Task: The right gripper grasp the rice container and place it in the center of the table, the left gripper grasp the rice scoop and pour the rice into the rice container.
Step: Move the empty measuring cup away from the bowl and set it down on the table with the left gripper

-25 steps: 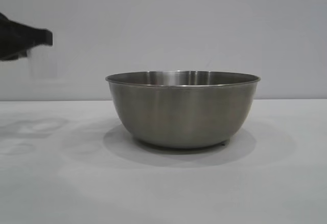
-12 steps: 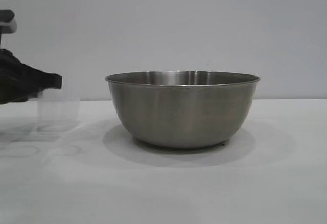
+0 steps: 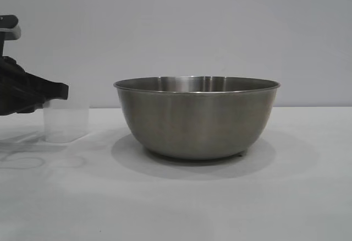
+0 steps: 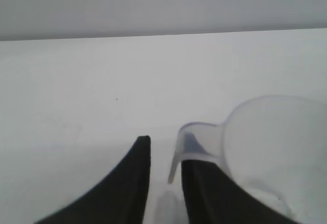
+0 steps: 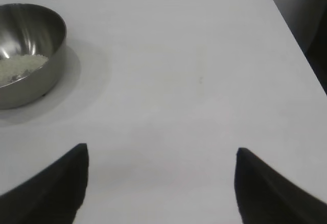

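Observation:
The rice container point(image 3: 196, 117), a large steel bowl, stands mid-table; a pale layer of rice point(image 5: 20, 65) lies in the container point(image 5: 30, 50). The rice scoop point(image 3: 66, 122), a clear plastic cup, stands upright on the table point(image 3: 181, 202) left of the bowl and looks empty. My left gripper point(image 3: 55, 91) is at the scoop's upper left side. In the left wrist view its fingers are parted: the scoop's loop handle point(image 4: 196, 139) rests over one finger point(image 4: 209, 193), and the other finger point(image 4: 138, 162) stands clear of it. My right gripper point(image 5: 161, 152) hangs wide open over bare table.
The table's right edge and rounded far corner point(image 5: 271, 4) show in the right wrist view. A plain grey wall point(image 3: 220, 26) stands behind the table.
The left gripper came down and slightly right, setting the scoop on the table. Its fingers have since parted. The bowl and the right gripper have not moved.

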Robot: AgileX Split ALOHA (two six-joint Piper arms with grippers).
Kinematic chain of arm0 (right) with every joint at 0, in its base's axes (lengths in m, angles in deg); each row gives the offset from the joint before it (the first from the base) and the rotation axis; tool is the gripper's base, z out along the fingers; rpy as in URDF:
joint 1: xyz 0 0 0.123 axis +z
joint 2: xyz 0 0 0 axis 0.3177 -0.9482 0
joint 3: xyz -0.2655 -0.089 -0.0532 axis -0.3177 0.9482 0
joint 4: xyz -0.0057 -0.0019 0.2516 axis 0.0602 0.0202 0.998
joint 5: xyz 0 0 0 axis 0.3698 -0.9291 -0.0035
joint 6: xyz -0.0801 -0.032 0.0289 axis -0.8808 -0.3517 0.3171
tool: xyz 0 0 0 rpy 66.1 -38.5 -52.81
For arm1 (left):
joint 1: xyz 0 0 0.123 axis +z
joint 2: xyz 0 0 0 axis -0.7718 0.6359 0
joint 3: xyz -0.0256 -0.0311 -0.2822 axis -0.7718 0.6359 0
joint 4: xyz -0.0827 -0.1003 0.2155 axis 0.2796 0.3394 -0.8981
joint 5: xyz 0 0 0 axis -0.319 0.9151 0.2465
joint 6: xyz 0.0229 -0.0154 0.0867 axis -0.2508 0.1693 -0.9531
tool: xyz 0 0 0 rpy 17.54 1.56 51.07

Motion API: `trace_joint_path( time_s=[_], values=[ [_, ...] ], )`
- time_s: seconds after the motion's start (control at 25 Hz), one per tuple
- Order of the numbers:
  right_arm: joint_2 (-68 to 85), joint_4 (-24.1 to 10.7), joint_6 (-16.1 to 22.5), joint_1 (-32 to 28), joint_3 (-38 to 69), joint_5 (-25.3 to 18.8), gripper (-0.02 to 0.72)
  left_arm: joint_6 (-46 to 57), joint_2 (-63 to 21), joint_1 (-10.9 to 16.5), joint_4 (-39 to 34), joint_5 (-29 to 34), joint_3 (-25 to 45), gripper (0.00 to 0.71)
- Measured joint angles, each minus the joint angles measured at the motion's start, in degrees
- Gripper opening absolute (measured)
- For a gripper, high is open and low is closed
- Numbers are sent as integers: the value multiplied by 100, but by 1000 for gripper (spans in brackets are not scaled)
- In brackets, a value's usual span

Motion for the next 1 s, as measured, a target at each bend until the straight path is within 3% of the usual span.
trace_joint_path(
  time_s=[0.08,0.24,0.28,0.68,1.0],
  values=[
    [0,0,0,0,0,0,505,0,0,0,-28,0,60,335],
    [0,0,0,0,0,0,505,0,-11,0,-157,0,359,344],
    [0,0,0,0,0,0,505,0,-47,0,-173,0,474,384],
    [0,0,0,0,0,0,505,-104,-1100,0,-348,35,1553,370],
    [0,0,0,0,0,0,505,-299,-2972,0,-449,2136,1636,370]
  ],
)
